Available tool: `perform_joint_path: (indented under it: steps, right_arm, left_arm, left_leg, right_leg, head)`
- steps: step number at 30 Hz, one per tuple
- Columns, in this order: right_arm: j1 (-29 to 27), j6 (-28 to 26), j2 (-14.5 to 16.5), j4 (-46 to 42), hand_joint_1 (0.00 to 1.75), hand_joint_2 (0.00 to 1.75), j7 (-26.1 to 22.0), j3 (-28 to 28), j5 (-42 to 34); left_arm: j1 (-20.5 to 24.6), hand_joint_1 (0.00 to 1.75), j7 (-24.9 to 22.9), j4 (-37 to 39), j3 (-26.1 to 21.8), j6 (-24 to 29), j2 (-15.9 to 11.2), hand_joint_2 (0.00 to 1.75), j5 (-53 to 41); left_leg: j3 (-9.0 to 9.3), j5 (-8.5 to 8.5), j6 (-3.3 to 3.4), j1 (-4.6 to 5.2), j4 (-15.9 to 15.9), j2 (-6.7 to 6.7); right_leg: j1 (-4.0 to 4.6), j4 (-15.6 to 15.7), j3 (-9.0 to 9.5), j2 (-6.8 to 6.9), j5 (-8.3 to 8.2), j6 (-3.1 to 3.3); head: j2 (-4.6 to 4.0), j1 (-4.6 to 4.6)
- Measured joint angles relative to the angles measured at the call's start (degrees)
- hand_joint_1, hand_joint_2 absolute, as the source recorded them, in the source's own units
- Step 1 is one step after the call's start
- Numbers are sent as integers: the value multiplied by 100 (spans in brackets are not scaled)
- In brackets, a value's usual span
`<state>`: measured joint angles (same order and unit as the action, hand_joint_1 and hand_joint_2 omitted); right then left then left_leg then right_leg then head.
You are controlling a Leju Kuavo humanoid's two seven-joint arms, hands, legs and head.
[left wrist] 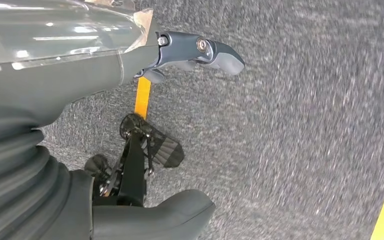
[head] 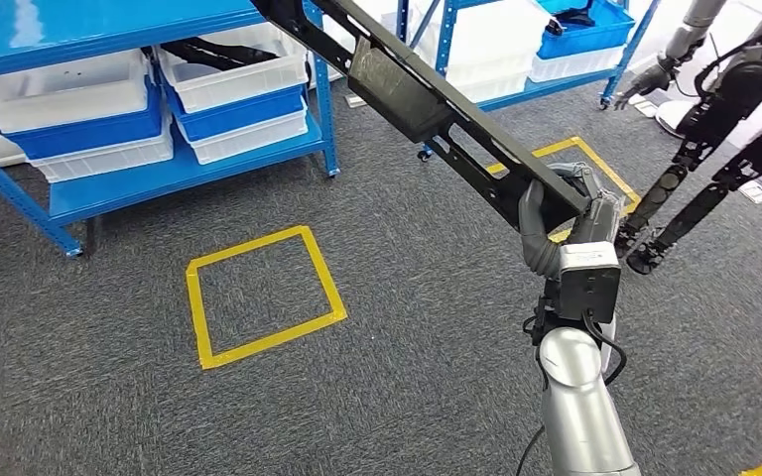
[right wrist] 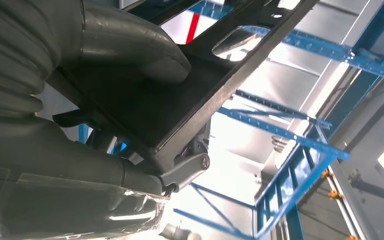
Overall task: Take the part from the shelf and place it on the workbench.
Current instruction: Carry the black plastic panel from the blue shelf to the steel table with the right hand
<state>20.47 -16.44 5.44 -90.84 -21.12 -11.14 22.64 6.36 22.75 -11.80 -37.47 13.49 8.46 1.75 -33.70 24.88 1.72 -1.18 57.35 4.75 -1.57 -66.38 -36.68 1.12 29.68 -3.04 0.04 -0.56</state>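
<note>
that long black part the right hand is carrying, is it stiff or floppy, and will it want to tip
Probably stiff: the long black part runs straight with no visible sag. Likely tip-prone, since the right hand grips one end and most of its length overhangs. Its cut-outs suggest it is light for its size.

Bins [head: 228, 94] on shelf [head: 189, 164], behind taped floor square [head: 263, 296].

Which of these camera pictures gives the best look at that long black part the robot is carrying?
The head view: the long black part runs across the picture, its lower end gripped by the right hand. The right wrist view shows a close stretch of it under the thumb. The left wrist view looks at carpet.
</note>
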Motion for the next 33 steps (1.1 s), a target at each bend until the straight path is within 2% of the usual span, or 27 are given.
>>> perform_joint_path:
  steps: [1, 2, 3, 5, 6, 7, 8, 9, 10, 11, 12, 13, 14, 15, 16, 18, 19, 20, 21, 23, 25, 27, 28, 29, 30, 31, 33]
  right_arm:
    - [-20, -46, 5, -46, 175, 175, 23, -2, 115]
    - [-37, -100, 15, -92, 175, 175, 44, -5, 229]
    - [-56, -164, 28, -135, 175, 175, 62, -7, 342]
    - [-110, -267, 52, -208, 175, 175, 93, -9, 516]
    - [-137, -296, 66, -239, 175, 175, 105, -9, 573]
    - [-156, -315, 80, -264, 175, 175, 119, -11, 609]
    - [-167, -328, 100, -282, 175, 175, 133, -16, 636]
    - [-177, -342, 125, -292, 175, 175, 142, -22, 660]
    - [-185, -363, 146, -295, 175, 175, 150, -28, 695]
    - [-198, -394, 163, -295, 175, 175, 159, -32, 758]
    - [-212, -437, 173, -295, 175, 175, 169, -32, 850]
    - [-222, -502, 176, -295, 175, 175, 183, -32, 989]
    - [-228, -583, 178, -295, 175, 175, 198, -31, 1150]
    - [-228, -679, 178, -296, 175, 175, 213, -31, 1321]
    - [-226, -789, 178, -299, 175, 175, 230, -29, 1493]
    - [-229, -977, 175, -324, 175, 175, 266, -22, 1735]
    - [-245, -1046, 171, -349, 175, 175, 281, -16, 1812]
    - [-268, -1089, 167, -381, 175, 175, 294, -8, 1857]
    - [-296, -1119, 161, -418, 175, 175, 302, 3, 1892]
    - [-328, -1152, 148, -477, 175, 175, 309, 21, 1935]
    - [-351, -1178, 140, -511, 175, 175, 320, 26, 2026]
    - [-406, -1192, 139, -528, 175, 175, 358, 30, 2144]
    - [-438, -1194, 138, -532, 175, 175, 383, 35, 2188]
    - [-465, -1194, 138, -537, 175, 175, 404, 40, 2220]
    - [-484, -1193, 138, -543, 175, 175, 419, 45, 2247]
    - [-490, -1192, 138, -551, 175, 175, 427, 48, 2273]
    - [-488, -1192, 148, -566, 175, 175, 451, 49, 2384]
  left_arm:
    - [5, 0, -7, -3, -1, -7, 2, 175, 2]
    - [12, 0, -15, -5, -1, -12, 4, 175, 5]
    - [20, 0, -21, -9, -2, -14, 4, 175, 12]
    - [34, 0, -31, -13, -4, -16, 15, 175, 34]
    - [41, 0, -34, -15, -6, -16, 18, 175, 45]
    - [44, 0, -36, -16, -8, -17, 21, 175, 52]
    - [41, 0, -37, -17, -10, -16, 24, 175, 56]
    - [36, 0, -37, -18, -12, -13, 23, 175, 56]
    - [28, 0, -36, -18, -14, -1, 23, 175, 55]
    - [19, 0, -32, -18, -15, 11, 21, 175, 52]
    - [10, 0, -24, -18, -16, 22, 19, 175, 48]
    - [-1, 0, -9, -18, -18, 30, 16, 175, 42]
    - [-11, 0, 9, -18, -19, 31, 15, 175, 33]
    - [-19, 0, 25, -18, -20, 30, 15, 175, 26]
    - [-25, 0, 37, -18, -21, 30, 11, 175, 16]
    - [-38, 0, 44, -18, -22, 30, 7, 175, -2]
    - [-46, 0, 44, -18, -23, 30, 5, 175, -10]
    - [-54, 0, 45, -18, -23, 30, 8, 175, -19]
    - [-58, 0, 44, -19, -23, 30, 13, 175, -23]
    - [-64, 0, 45, -20, -23, 30, 23, 175, -34]
    - [-84, 0, 50, -20, -25, 31, 26, 175, -40]
    - [-111, 0, 69, -20, -39, 32, 28, 175, -38]
    - [-120, 0, 84, -20, -54, 32, 33, 175, -30]
    - [-126, 0, 101, -20, -74, 32, 41, 175, -19]
    - [-129, 0, 115, -20, -93, 32, 51, 175, -7]
    - [-131, 0, 124, -22, -109, 36, 55, 175, 3]
    - [-134, 0, 124, -25, -137, 54, 60, 175, 6]
  left_leg:
    - [-5, 6, -38, 8, 16, 62]
    - [-6, 14, -82, 18, 30, 125]
    - [-2, 20, -128, 30, 40, 179]
    - [26, 15, -210, 20, 21, 300]
    - [32, 34, -253, -5, 32, 287]
    - [10, 116, -289, -28, 111, 185]
    - [-62, 276, -316, -44, 307, 16]
    - [-186, 492, -332, -57, 619, -193]
    - [-341, 719, -334, -56, 1003, -352]
    - [-491, 887, -333, -55, 1364, -434]
    - [-581, 952, -326, -53, 1585, -468]
    - [-570, 903, -311, -53, 1596, -485]
    - [-453, 756, -287, -52, 1388, -508]
    - [-256, 559, -255, -52, 1016, -575]
    - [-51, 413, -219, -55, 624, -707]
    - [187, 283, -172, -40, 141, -885]
    - [211, 294, -153, -21, 84, -898]
    - [211, 276, -133, 2, 65, -829]
    - [219, 246, -95, 4, 32, -754]
    - [240, 181, -10, -2, -53, -601]
    - [236, 152, 35, 6, -91, -439]
    - [218, 151, 41, 14, -89, -272]
    - [214, 153, 37, 13, -87, -194]
    - [213, 157, 30, 10, -85, -120]
    - [219, 164, 16, 6, -80, -50]
    - [228, 178, -9, 15, -72, 14]
    - [247, 221, -84, 61, -43, 133]
  right_leg:
    - [-4, 393, 233, 146, -95, -30]
    - [0, 684, 399, 248, -166, -21]
    - [15, 836, 473, 313, -198, 14]
    - [46, 858, 423, 197, -231, 121]
    - [25, 864, 417, 128, -253, 168]
    - [4, 872, 413, 58, -282, 217]
    - [-19, 881, 414, -8, -317, 270]
    - [-36, 883, 411, -70, -345, 312]
    - [-17, 880, 387, -134, -366, 342]
    - [3, 878, 369, -203, -381, 364]
    - [23, 876, 355, -277, -390, 371]
    - [38, 873, 347, -358, -400, 373]
    - [47, 870, 344, -440, -409, 367]
    - [51, 867, 344, -518, -417, 355]
    - [57, 863, 338, -584, -427, 338]
    - [65, 856, 302, -695, -451, 294]
    - [60, 861, 278, -745, -469, 261]
    - [57, 875, 251, -803, -492, 222]
    - [51, 874, 221, -803, -506, 188]
    - [74, 686, 77, -568, -413, 165]
    - [78, 49, -248, -263, -114, 193]
    - [57, -639, -565, -191, 138, 178]
    - [44, -744, -596, -177, 156, 142]
    - [28, -618, -509, -152, 92, 93]
    - [8, -275, -308, -83, -31, 40]
    - [-3, 155, -64, 84, -154, 2]
    - [13, 763, 281, 341, -321, 13]
  head:
    - [0, -2]
    - [0, 4]
    - [0, 8]
    - [0, 20]
    - [0, 22]
    - [0, 27]
    - [0, 38]
    - [0, 53]
    - [0, 62]
    - [0, 73]
    - [0, 73]
    - [0, 73]
    - [0, 74]
    - [0, 74]
    - [0, 74]
    - [0, 69]
    - [0, 69]
    - [0, 69]
    - [0, 70]
    - [0, 50]
    - [0, 17]
    - [0, 1]
    - [0, 1]
    - [0, -2]
    - [0, -1]
    - [0, -9]
    - [0, 1]
